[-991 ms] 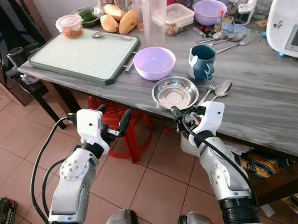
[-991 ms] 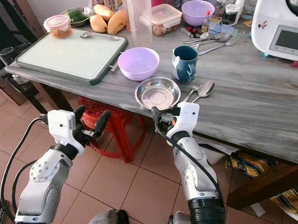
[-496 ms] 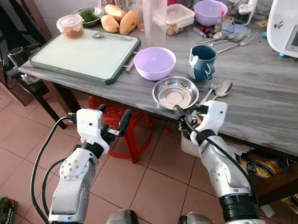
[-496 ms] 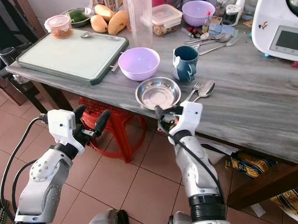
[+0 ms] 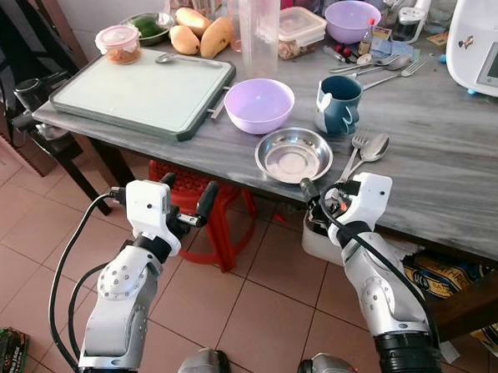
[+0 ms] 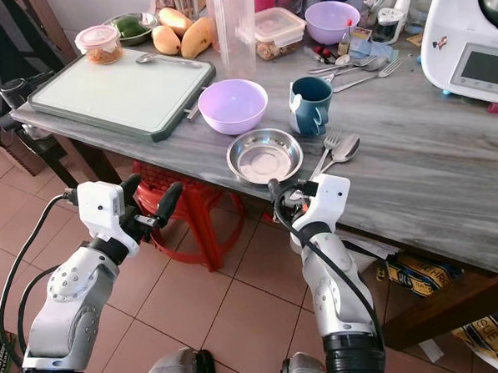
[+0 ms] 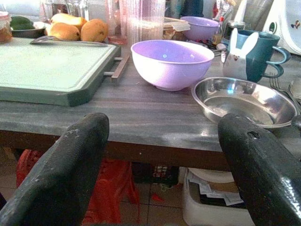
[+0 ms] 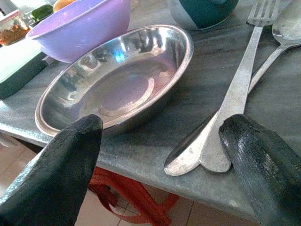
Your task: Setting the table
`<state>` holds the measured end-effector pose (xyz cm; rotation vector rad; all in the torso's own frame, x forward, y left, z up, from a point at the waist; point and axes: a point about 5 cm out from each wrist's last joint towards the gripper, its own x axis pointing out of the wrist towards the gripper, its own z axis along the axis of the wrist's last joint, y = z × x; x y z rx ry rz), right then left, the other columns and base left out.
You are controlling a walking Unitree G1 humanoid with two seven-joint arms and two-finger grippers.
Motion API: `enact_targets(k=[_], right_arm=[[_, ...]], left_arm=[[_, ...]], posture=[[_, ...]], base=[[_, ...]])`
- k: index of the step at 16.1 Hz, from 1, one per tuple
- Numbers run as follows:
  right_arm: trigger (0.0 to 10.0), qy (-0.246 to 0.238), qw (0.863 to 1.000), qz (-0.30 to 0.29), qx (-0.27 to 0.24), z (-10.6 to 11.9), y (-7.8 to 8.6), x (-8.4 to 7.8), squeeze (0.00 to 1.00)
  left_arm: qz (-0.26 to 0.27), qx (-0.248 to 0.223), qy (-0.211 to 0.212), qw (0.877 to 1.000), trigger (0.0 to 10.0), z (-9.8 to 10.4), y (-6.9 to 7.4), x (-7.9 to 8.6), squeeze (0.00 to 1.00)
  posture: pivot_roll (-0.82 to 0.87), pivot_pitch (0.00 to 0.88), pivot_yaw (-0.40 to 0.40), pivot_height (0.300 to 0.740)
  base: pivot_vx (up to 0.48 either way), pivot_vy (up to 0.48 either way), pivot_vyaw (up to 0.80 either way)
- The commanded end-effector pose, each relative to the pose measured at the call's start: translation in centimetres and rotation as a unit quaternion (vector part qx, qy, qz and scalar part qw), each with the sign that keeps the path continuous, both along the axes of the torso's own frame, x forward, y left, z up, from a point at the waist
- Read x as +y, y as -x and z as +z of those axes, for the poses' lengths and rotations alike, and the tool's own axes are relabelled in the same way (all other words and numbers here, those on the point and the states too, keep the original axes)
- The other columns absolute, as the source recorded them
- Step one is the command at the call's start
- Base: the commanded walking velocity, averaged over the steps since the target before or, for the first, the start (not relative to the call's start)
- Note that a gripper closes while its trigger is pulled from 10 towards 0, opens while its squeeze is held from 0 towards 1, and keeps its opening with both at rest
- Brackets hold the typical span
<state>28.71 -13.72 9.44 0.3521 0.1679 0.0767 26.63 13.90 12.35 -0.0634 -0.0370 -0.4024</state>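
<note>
At the near edge of the grey table [image 5: 448, 168], the right gripper [image 5: 321, 201] hangs with its fingers spread wide, empty, just short of the steel dish [image 5: 293, 153] and the handles of the fork [image 5: 351, 152] and spoon [image 5: 366, 153] lying beside it. The left gripper [image 5: 187, 202] hovers off the table over the tiled floor, also spread wide and empty, above a red stool [image 5: 202, 207]. Behind the dish sit a purple bowl [image 5: 259, 104] and a teal mug [image 5: 338, 103]; a green cutting board [image 5: 142, 90] occupies the table's left corner.
</note>
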Motion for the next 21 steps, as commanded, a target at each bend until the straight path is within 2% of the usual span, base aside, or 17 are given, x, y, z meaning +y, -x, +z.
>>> enact_targets(k=[1, 7, 10, 14, 17, 20, 21], right_arm=[[10.0, 0.0, 1.0, 0.001, 0.012, -0.4, -0.2, 0.1, 0.67], [10.0, 0.018, 0.999, 0.019, -0.03, 1.2, -1.7, 1.0, 0.67], [10.0, 0.037, 0.998, -0.003, -0.058, 2.3, -2.0, 0.3, 0.67], [10.0, 0.048, 0.997, -0.016, -0.055, 2.0, -2.1, -0.6, 0.67], [10.0, 0.091, 0.993, -0.026, -0.064, 1.9, -1.8, -1.3, 0.67], [10.0, 0.088, 0.994, -0.023, -0.064, 1.9, -1.9, -1.3, 0.67], [10.0, 0.121, 0.99, -0.032, -0.061, 1.9, -1.7, -2.0, 0.67]], left_arm=[[-0.002, -0.001, -0.005, 1.0, 10.0, 0.1, -0.2, 0.0, 0.0], [0.002, -0.002, -0.006, 1.0, 10.0, 0.1, -0.1, 0.1, 0.0], [0.004, -0.001, -0.006, 1.0, 10.0, 0.1, 0.0, 0.2, 0.0], [0.002, -0.001, -0.005, 1.0, 10.0, 0.0, 0.0, 0.0, 0.0], [0.004, 0.0, -0.005, 1.0, 10.0, -0.1, 0.0, 0.2, 0.0], [0.003, -0.003, -0.003, 1.0, 10.0, 0.2, -0.1, 0.0, 0.0], [0.005, -0.004, -0.003, 1.0, 10.0, 0.3, 0.0, 0.2, 0.0]], posture=[[0.04, 0.042, 0.054, 0.74], [0.04, 0.045, 0.048, 0.74], [0.04, 0.048, 0.047, 0.74], [0.04, 0.048, 0.047, 0.74], [0.03, 0.046, 0.047, 0.74], [0.04, 0.047, 0.049, 0.74], [0.04, 0.047, 0.05, 0.74]], base=[[0.0, 0.0, 0.0], [0.0, 0.0, 0.0], [0.0, 0.0, 0.0], [0.0, 0.0, 0.0], [0.0, 0.0, 0.0], [0.0, 0.0, 0.0], [0.0, 0.0, 0.0]])
